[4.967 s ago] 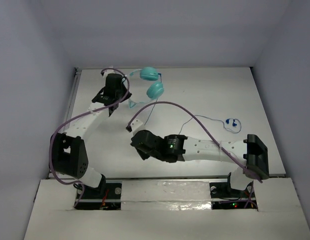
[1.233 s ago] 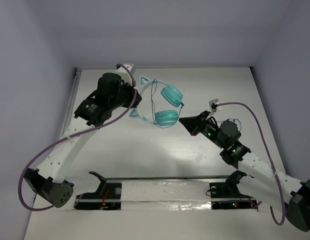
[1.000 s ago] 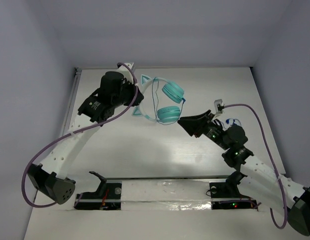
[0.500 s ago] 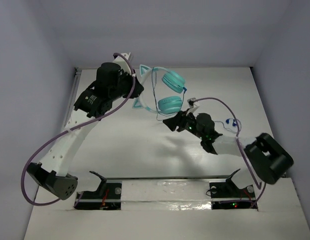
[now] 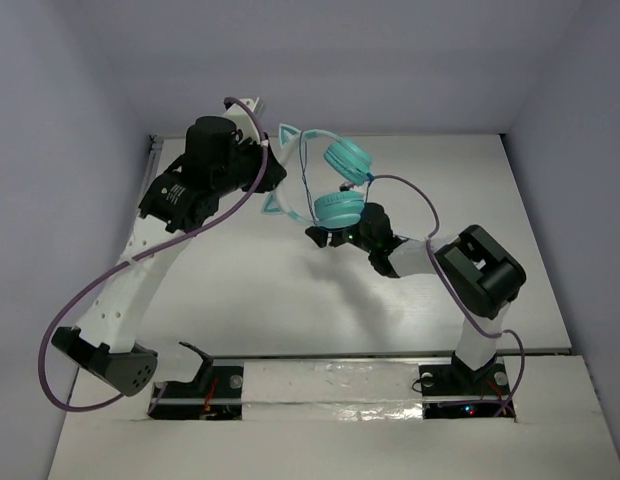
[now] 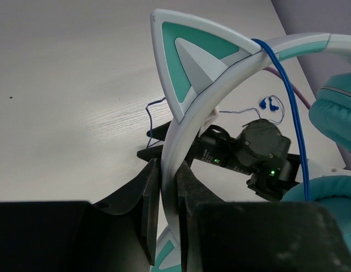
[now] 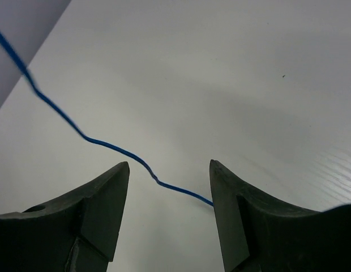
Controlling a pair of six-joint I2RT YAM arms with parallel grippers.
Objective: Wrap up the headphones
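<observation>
The headphones are hanging clear of the table in the overhead view, with the left gripper holding them up and the right gripper hovering just below the lower ear cup. The left wrist view is showing jaws clamping the headband (one cord strand is crossing it). The right wrist view is showing jaws spread wide and gripping nothing, with the cord lying beyond them; most of the wrapping is looking undone.

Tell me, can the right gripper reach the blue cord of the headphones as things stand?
Probably yes. The right gripper is open, and the cord runs just ahead of its gap; nothing stands between them.
</observation>
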